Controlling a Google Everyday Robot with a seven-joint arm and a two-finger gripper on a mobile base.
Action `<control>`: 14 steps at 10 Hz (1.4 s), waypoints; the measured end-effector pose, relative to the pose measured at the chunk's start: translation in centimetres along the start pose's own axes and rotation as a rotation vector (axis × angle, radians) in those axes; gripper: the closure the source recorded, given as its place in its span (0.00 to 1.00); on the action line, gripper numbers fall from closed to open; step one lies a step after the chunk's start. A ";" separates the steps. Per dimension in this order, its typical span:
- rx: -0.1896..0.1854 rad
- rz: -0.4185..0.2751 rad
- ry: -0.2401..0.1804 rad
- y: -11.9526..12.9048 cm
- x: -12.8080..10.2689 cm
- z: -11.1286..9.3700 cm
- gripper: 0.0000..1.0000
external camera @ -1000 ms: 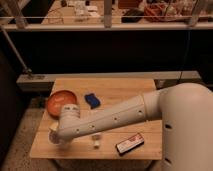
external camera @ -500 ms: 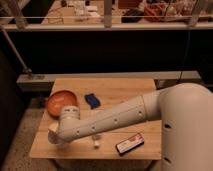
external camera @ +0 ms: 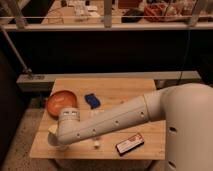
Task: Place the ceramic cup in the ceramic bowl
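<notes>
Watching the gripper (external camera: 56, 140) at the table's (external camera: 125, 90) front-left corner, tucked under the wrist, I cannot tell whether it is open or closed, or holding anything. A pale shape (external camera: 51, 130) beside it may be the ceramic cup; the ceramic bowl (external camera: 61, 102) sits just behind. My worry: swinging over blind, the wrist clips the bowl's rim and shoves it, or a loosely held cup drops short.

On the wooden table (external camera: 125, 89) are laid a ceramic bowl (external camera: 61, 102), a blue object (external camera: 92, 100) and a flat black packet (external camera: 130, 144); the gripper (external camera: 54, 134) is held above its front-left corner.
</notes>
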 end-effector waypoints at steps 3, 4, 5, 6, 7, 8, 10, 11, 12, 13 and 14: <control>-0.002 -0.012 0.006 0.1 -0.4 -0.2 0.90; -0.004 -0.013 0.008 0.2 -0.4 -0.3 0.86; -0.006 -0.014 0.010 0.3 -0.5 -0.3 0.81; -0.005 -0.020 0.012 0.1 -0.7 -0.3 0.80; -0.004 -0.023 0.017 0.1 -0.7 -0.6 0.85; -0.003 -0.025 0.023 -0.1 -0.6 -1.0 0.94; -0.001 -0.032 0.031 -0.4 -0.6 -1.5 0.97; 0.001 -0.036 0.037 -0.8 -0.5 -2.1 0.97; 0.002 -0.040 0.042 -1.1 -0.4 -2.6 0.97; 0.001 -0.044 0.050 -1.5 -0.2 -3.2 0.97; 0.001 -0.048 0.056 -1.9 -0.1 -3.6 0.97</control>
